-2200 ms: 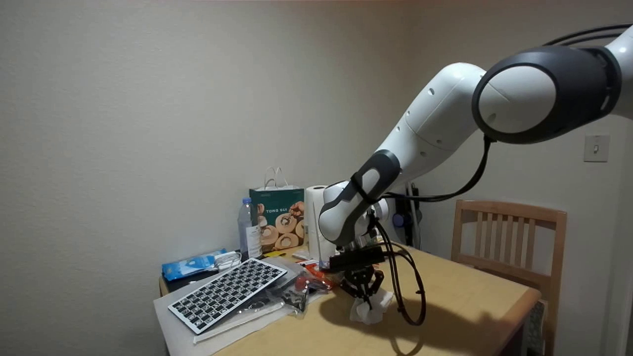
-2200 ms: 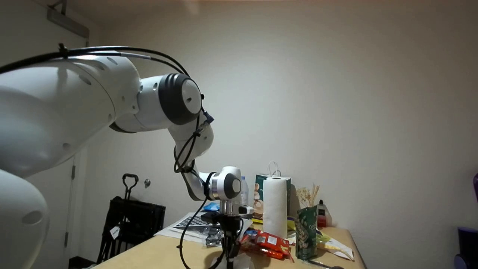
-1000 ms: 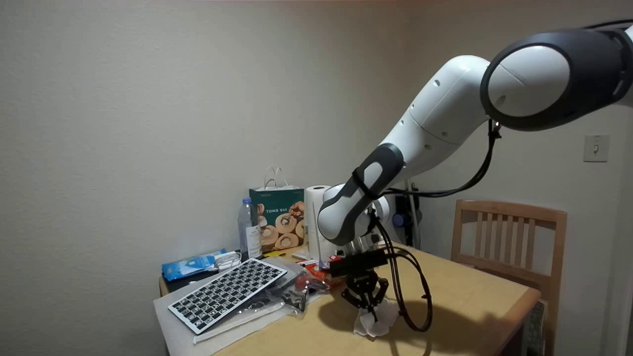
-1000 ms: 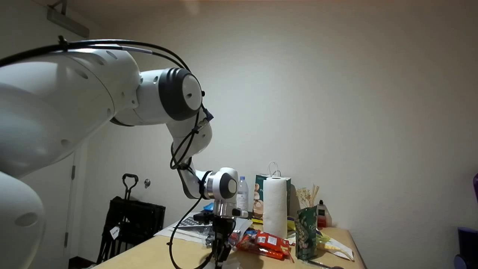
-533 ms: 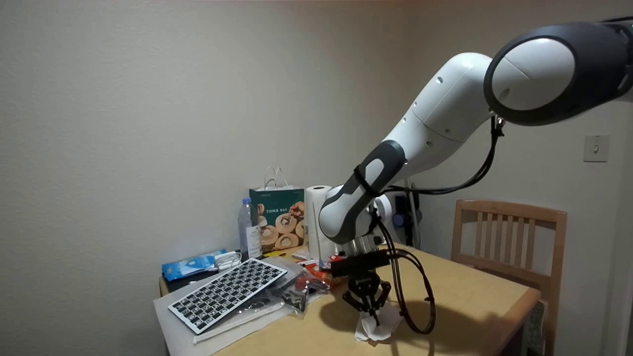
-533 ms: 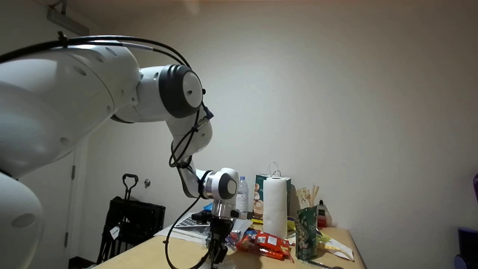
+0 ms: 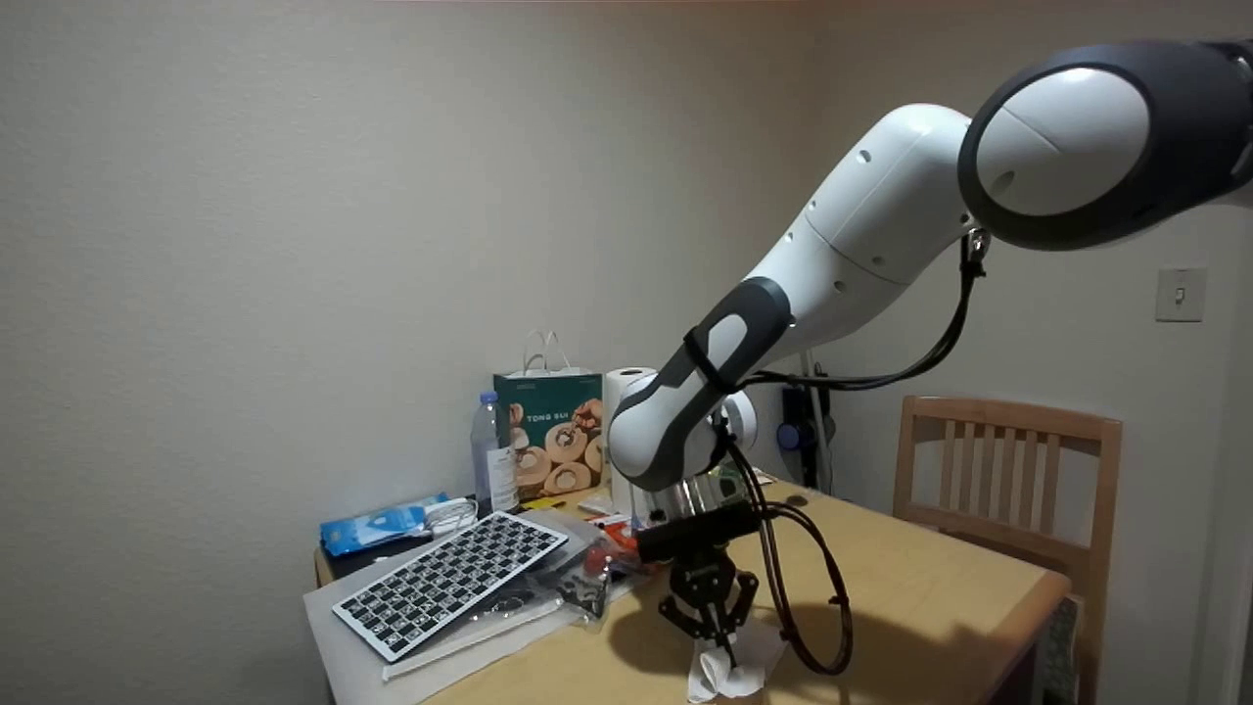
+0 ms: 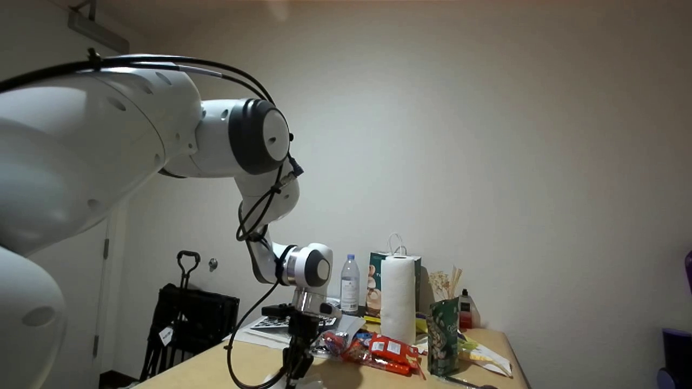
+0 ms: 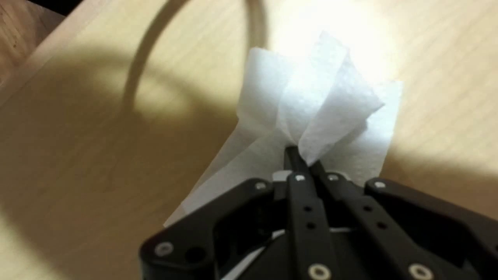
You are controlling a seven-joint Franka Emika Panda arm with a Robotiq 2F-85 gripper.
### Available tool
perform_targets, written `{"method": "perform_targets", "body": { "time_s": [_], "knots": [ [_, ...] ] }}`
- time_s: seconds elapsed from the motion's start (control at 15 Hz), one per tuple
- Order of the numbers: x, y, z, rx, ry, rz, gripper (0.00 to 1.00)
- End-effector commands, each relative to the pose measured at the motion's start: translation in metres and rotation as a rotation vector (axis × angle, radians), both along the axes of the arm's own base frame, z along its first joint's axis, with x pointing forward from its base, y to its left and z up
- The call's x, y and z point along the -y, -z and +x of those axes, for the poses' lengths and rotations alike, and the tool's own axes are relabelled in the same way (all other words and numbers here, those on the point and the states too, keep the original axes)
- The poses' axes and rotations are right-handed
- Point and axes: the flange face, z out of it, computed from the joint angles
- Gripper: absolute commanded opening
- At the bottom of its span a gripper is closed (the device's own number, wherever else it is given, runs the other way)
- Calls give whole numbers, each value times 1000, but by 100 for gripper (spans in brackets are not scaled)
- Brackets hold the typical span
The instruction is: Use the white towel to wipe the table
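The white towel is a thin, crumpled paper sheet, seen in an exterior view on the table. In the wrist view the towel spreads out around the fingertips, with a pinched fold standing up between them. My gripper is shut on this fold, pointing down. In an exterior view the gripper is low over the tabletop, with the towel at its tips. In another exterior view the gripper is near the bottom edge, and only a strip of the towel shows; the rest is cut off.
A checkered board on packaging, red snack packs, a paper towel roll, a bottle, a green pouch and a paper bag stand on the table. A chair stands beside it.
The gripper has moved across the table with the towel held, leftward in an exterior view and downward in the picture in another. The towel has slid along with it. Other objects stayed put.
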Motion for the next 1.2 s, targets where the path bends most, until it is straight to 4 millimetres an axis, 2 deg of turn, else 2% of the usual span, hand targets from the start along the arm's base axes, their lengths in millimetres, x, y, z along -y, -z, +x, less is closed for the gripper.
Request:
{"method": "perform_targets", "body": {
  "time_s": [0.0,0.07,0.13,0.27,0.4,0.53,0.87,0.93,1.0,1.07,1.13],
  "knots": [
    [-46,32,-10,-103,-123,63,0],
    [-52,31,-10,-116,-139,59,0],
    [-38,4,-4,-71,-87,31,2],
    [-50,5,-5,-91,-109,31,2],
    [-52,5,-4,-94,-113,31,0],
    [-68,13,-1,-83,-195,13,0],
    [-141,33,0,-166,-435,-20,0],
    [-150,34,0,-184,-474,-16,0],
    [-152,31,2,-201,-486,4,0],
    [-145,10,-1,-171,-427,-29,2],
    [-153,11,-1,-183,-448,-27,2]
  ]
}}
